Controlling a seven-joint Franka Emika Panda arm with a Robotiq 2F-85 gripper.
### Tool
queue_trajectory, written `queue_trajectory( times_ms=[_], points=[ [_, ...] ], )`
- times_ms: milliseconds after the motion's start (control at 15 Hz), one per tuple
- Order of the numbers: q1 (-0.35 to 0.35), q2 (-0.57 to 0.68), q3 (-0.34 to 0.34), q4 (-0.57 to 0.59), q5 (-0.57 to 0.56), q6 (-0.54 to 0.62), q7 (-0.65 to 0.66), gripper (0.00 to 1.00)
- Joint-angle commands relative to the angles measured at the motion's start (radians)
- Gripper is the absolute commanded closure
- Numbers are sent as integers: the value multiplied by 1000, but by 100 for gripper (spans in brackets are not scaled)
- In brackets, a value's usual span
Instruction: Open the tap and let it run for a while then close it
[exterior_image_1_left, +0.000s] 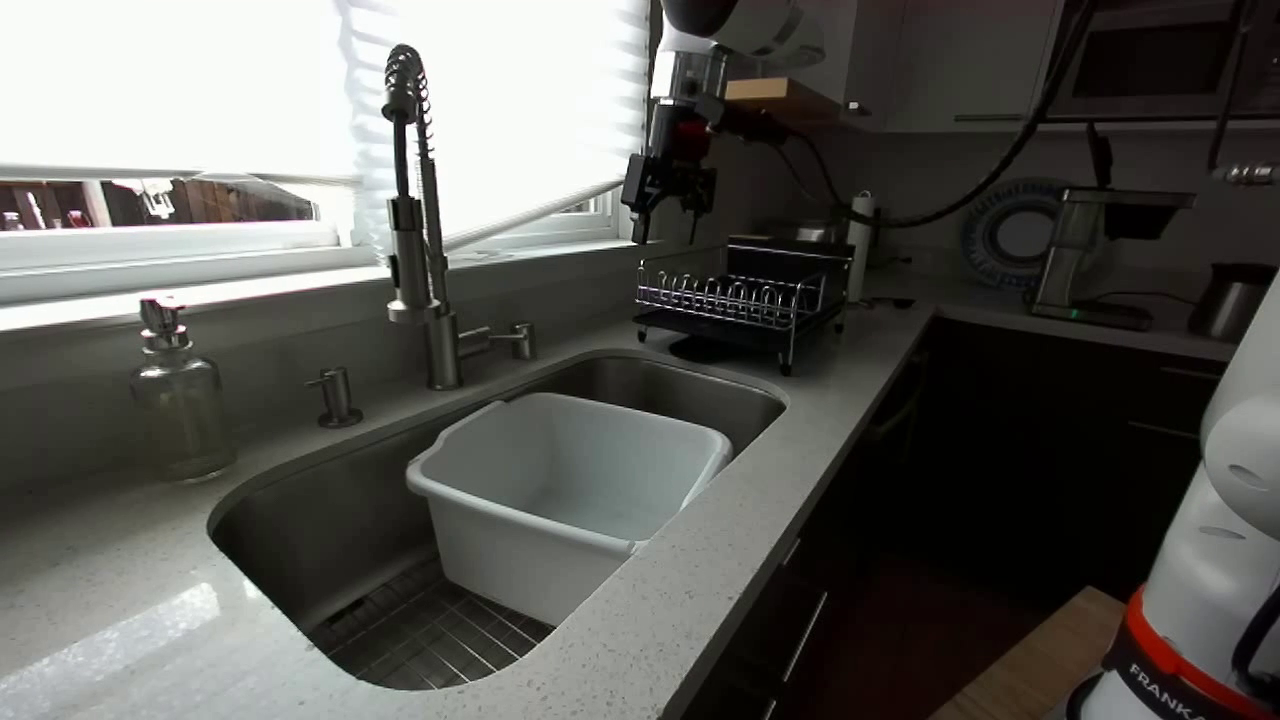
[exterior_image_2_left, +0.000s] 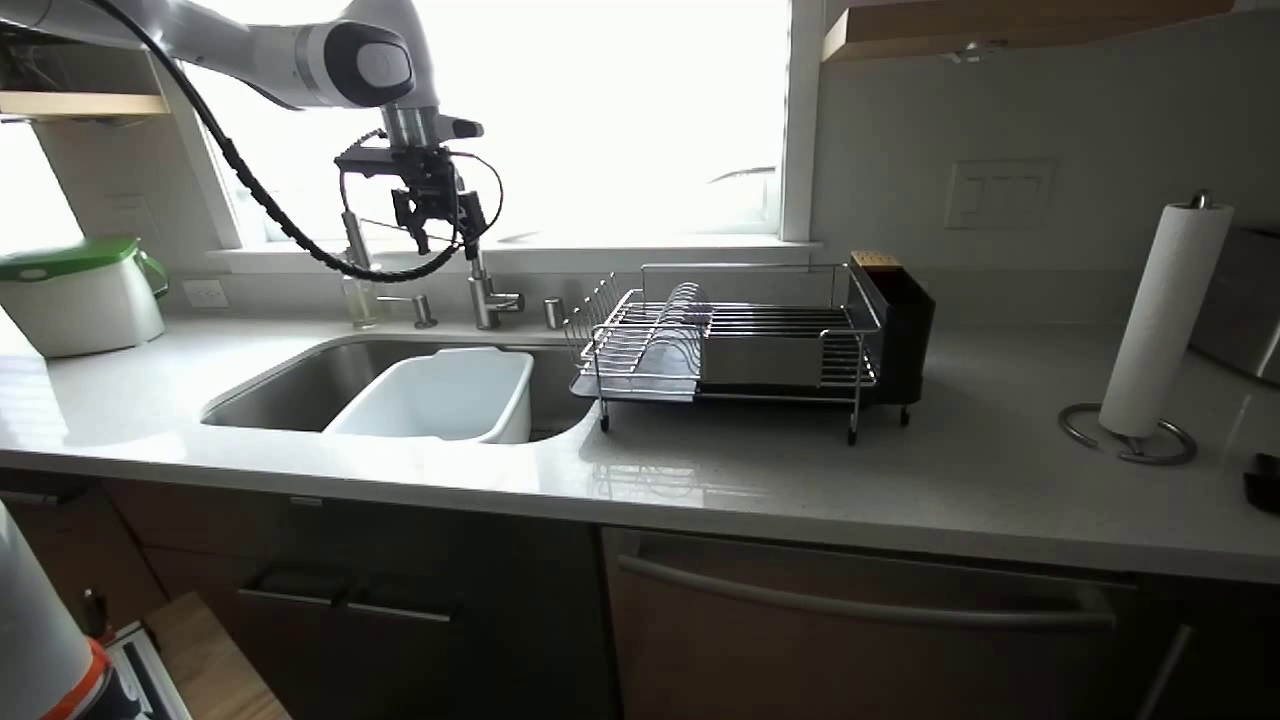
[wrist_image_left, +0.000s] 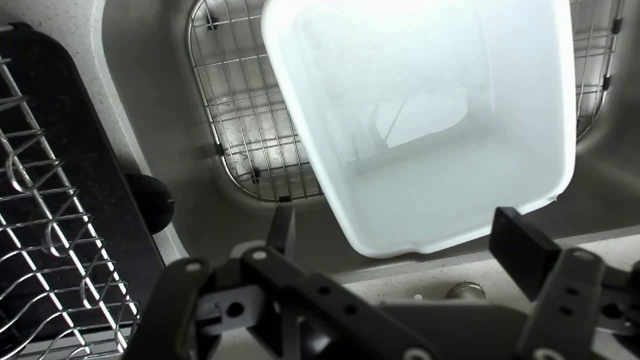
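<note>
One black two-finger gripper, yours, hangs spread wide; in an exterior view, the tall chrome spring-neck tap stands apart at your gripper's nine o'clock.

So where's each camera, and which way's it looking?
An exterior view sits off one end of the sink, looking along the counter toward the dish rack; robot arm and fingers show.
An exterior view sits in front of the counter, facing the window; robot arm and fingers show.
The wrist view sits on the robot arm, looking down into the sink and white dishpan; fingers show.
Both exterior views share the spring-neck tap, dishpan and dish rack.
</note>
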Motion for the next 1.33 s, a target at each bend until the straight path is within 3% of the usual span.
queue_trajectory(
  times_ms=[0, 667, 1267],
  points=[
    [8, 1, -7, 6, -1, -3, 1, 0],
    [77, 256, 33, 171, -180, 115, 37, 0],
    [113, 445, 25, 303, -181, 257, 3, 0]
  ],
)
